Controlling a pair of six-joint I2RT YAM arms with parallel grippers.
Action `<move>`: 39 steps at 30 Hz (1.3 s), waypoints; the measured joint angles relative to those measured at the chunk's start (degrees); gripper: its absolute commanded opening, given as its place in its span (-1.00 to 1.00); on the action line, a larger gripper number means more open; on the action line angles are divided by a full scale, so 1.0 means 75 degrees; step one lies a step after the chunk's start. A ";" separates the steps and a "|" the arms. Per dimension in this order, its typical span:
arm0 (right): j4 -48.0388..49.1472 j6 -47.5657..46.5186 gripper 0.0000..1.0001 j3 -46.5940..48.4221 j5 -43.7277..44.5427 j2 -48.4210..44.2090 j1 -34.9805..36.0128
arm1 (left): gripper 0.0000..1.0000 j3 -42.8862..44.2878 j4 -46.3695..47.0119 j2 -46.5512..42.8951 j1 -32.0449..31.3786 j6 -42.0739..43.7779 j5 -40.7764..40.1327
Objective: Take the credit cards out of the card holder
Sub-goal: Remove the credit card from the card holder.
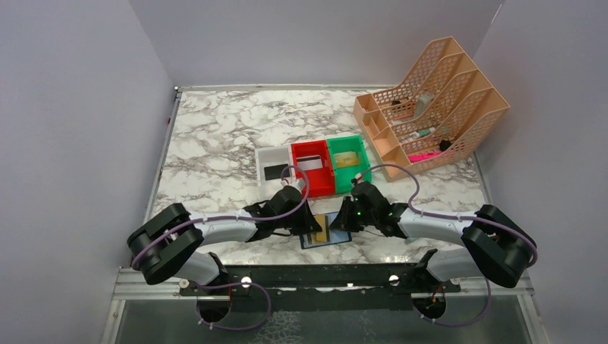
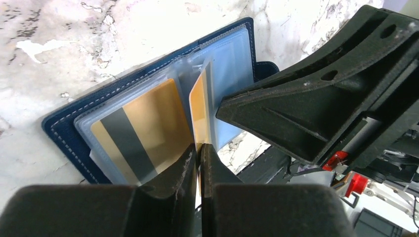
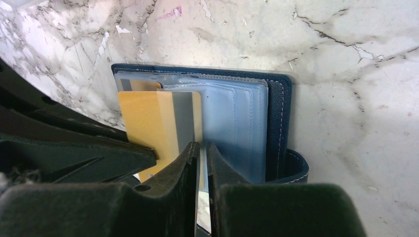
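Observation:
The navy card holder (image 1: 330,239) lies open on the marble near the front edge, its clear sleeves fanned up (image 2: 232,54). My left gripper (image 2: 199,147) is shut on the lower edge of a gold credit card (image 2: 199,106) that stands on edge, partly out of its sleeve. A second gold card with a dark stripe (image 2: 143,128) lies flat in a sleeve beside it. My right gripper (image 3: 202,147) comes in from the other side, its jaws pinched on a clear sleeve of the card holder (image 3: 279,98), next to the protruding gold card (image 3: 158,123).
Behind the holder stand three small bins: a white bin (image 1: 264,156) holding a black card, a red bin (image 1: 312,188) holding a whitish card, and a green bin (image 1: 362,154) holding a gold card. A peach mesh organiser (image 1: 459,79) fills the back right corner.

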 measured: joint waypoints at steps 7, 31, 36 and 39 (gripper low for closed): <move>-0.0157 0.0041 -0.64 -0.0009 0.0175 -0.0146 0.0000 | -0.95 0.0262 -0.0982 -0.0624 -0.0015 0.0367 -0.0560; -0.0425 -0.0472 -0.31 0.0131 -0.0169 -0.1116 0.0000 | -1.00 0.0388 -0.2040 -0.1757 -0.0012 0.1099 -0.1338; -0.0175 -0.0691 -0.39 0.0516 -0.0749 -0.0396 0.0000 | -1.00 0.0388 -0.2518 -0.2299 -0.0009 0.1116 -0.1871; 0.0050 -0.0804 -0.40 0.0752 -0.1096 0.0184 0.0000 | -1.00 0.0388 -0.2754 -0.2669 -0.0006 0.1105 -0.2151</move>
